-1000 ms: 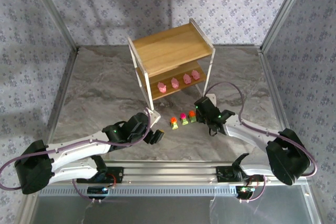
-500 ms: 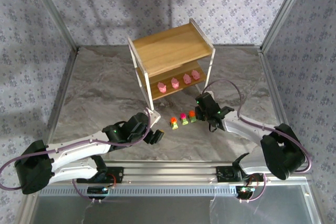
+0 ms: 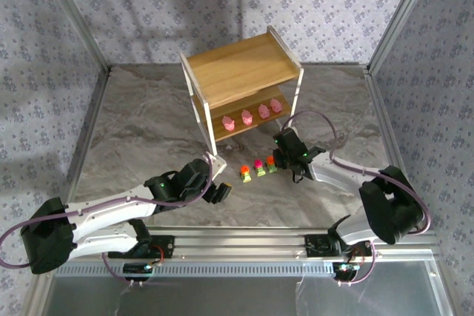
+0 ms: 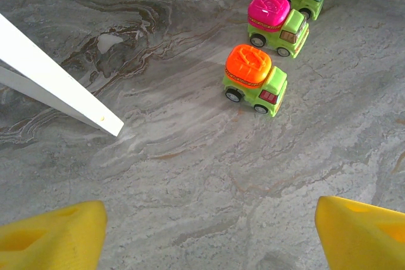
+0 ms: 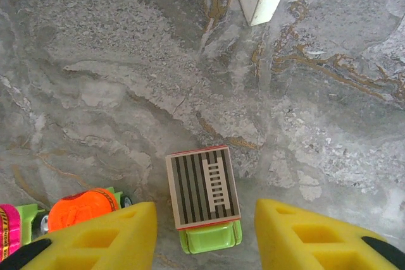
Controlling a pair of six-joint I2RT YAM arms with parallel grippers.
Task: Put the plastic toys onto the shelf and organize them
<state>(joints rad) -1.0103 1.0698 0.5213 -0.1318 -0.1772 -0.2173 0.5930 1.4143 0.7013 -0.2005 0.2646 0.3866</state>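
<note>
Since a second ago, the right gripper [image 3: 281, 150] is edging toward 11 o'clock, nearer the shelf [image 3: 241, 72]; the left gripper [image 3: 220, 192] is staying put.

Top view: pink figures [image 3: 252, 115] are sitting on the lower tier. Three trucks [image 3: 258, 167], and a fourth hidden under the right gripper, are lining up at the shelf's 6 o'clock, with open marble [image 3: 148, 131] around them.

Left wrist: fingers are gaping wide, nothing between them. A shelf leg [image 4: 60, 83] is ending at 10 o'clock.

Right wrist: jaws are narrowly bracketing the brown-topped truck [image 5: 204, 197], with slim gaps either side.

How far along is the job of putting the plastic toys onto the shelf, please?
Done: four pale-pink rounded figures line the lower tier of the light wooden shelf. In hand: the right pincer straddles the brown-striped green toy truck, jaws open. Left: it and three orange- or magenta-topped trucks on the table.
</note>
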